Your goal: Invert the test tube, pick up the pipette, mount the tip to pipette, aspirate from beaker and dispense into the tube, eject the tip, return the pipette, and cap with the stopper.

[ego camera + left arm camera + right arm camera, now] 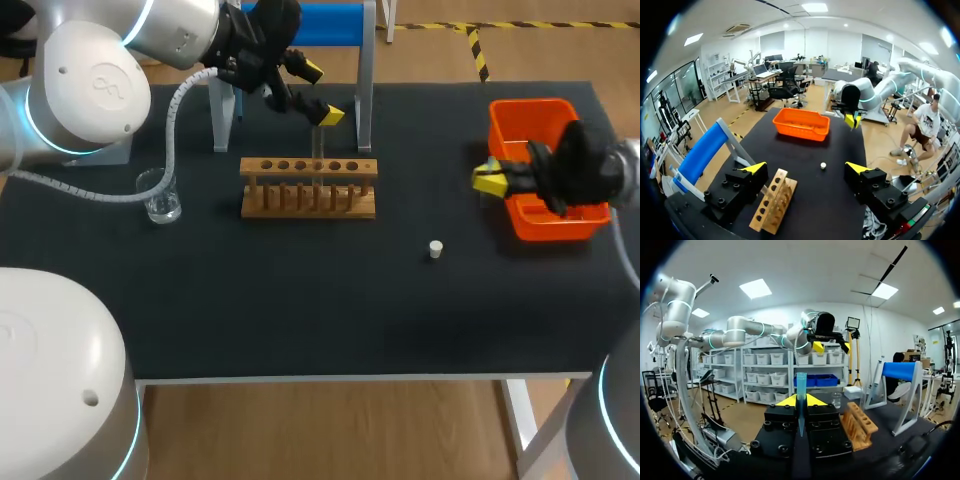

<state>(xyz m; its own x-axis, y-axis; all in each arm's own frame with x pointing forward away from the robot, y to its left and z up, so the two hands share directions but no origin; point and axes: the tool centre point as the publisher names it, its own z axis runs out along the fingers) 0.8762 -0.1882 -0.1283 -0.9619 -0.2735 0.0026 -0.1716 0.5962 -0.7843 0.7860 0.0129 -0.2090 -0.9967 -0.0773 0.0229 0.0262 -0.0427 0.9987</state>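
The wooden tube rack stands mid-table, and a thin clear test tube rises from one of its holes. My left gripper hangs open just above and behind the rack; in its own view the left gripper has nothing between its fingers, with the rack under one finger. My right gripper sits at the left side of the orange bin. In its own view the right gripper is shut on a blue pipette tip. A small white stopper lies on the mat.
A glass beaker stands left of the rack. A blue-topped stand with white legs is behind the rack. The table's front edge runs below the black mat.
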